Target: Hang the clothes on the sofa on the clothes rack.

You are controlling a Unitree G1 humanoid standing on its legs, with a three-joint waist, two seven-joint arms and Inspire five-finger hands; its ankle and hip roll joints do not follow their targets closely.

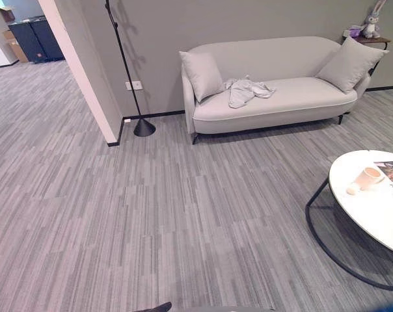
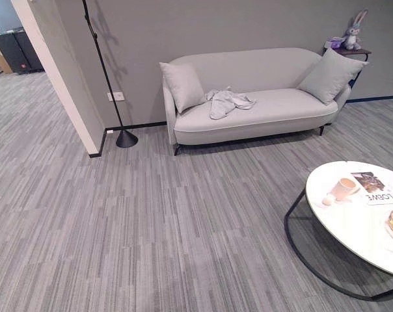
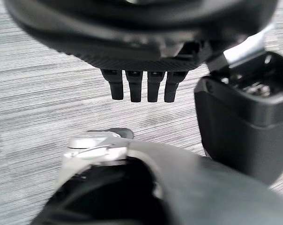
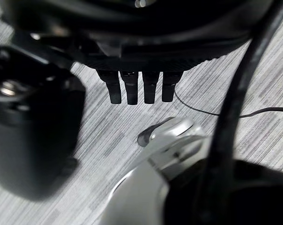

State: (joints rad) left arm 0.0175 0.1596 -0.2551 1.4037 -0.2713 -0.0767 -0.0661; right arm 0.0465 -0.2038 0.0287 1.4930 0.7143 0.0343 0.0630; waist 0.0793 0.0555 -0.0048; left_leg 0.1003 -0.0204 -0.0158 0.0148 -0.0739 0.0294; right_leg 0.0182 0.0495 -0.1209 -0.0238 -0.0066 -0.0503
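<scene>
Closest thing to the camera was just the carpet [image 1: 118, 227], grey and striped, running all the way out to the wall. Both hands hung down over it. The left hand [image 3: 141, 56] had its fingers [image 3: 135, 89] hanging straight and relaxed in a neat row, nothing in them, only carpet past the tips. Same deal for the right hand [image 4: 141, 51]: fingers [image 4: 131, 89] loose and pointing down at the floor, holding nothing.

The clothes [image 1: 244, 91] were well apart from either set of fingers, way across the room on the sofa [image 1: 294, 101]. It was a pale grey crumpled garment lying on the seat cushion, toward the sofa's left end, just beside the left cushion [image 1: 202, 75] and touching or nearly touching it. Another cushion [image 1: 349, 64] leaned at the sofa's right end.

To the right, nearer than the sofa, stood a round white worktop [image 2: 352, 224] on a dark ring frame, carrying a pinkish cup [image 2: 343, 188] standing upright, and a magazine [image 2: 372, 188] just beside that. A black floor lamp [image 1: 143, 127] stood left of the sofa by the wall corner, and a plush rabbit [image 2: 354, 31] sat on a little side table [image 2: 360, 51] behind the sofa's right end.
</scene>
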